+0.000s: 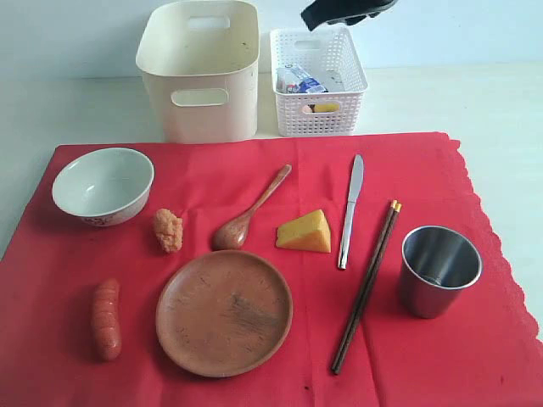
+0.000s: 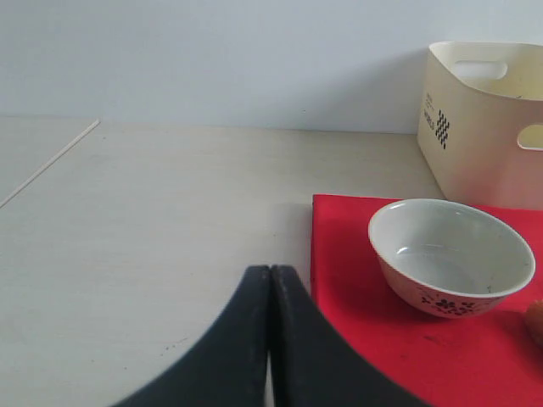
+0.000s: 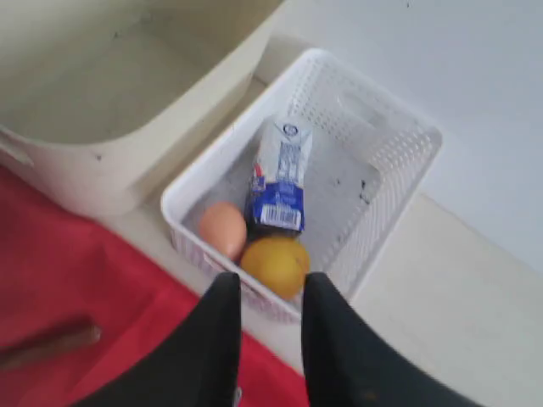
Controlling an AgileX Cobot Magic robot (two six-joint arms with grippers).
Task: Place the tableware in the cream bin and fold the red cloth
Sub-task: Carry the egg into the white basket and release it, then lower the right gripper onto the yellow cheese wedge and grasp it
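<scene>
The red cloth lies flat on the table. On it are the white bowl, wooden plate, wooden spoon, silver knife, chopsticks and steel cup. The cream bin stands behind the cloth with nothing showing inside. My right gripper hangs high above the white basket, open and holding nothing. My left gripper is shut and empty, well above bare table beside the cloth's edge, near the bowl.
The white lattice basket beside the cream bin holds a milk carton, an egg and a lemon. A cheese wedge, a sausage and an orange lump of food lie on the cloth among the tableware.
</scene>
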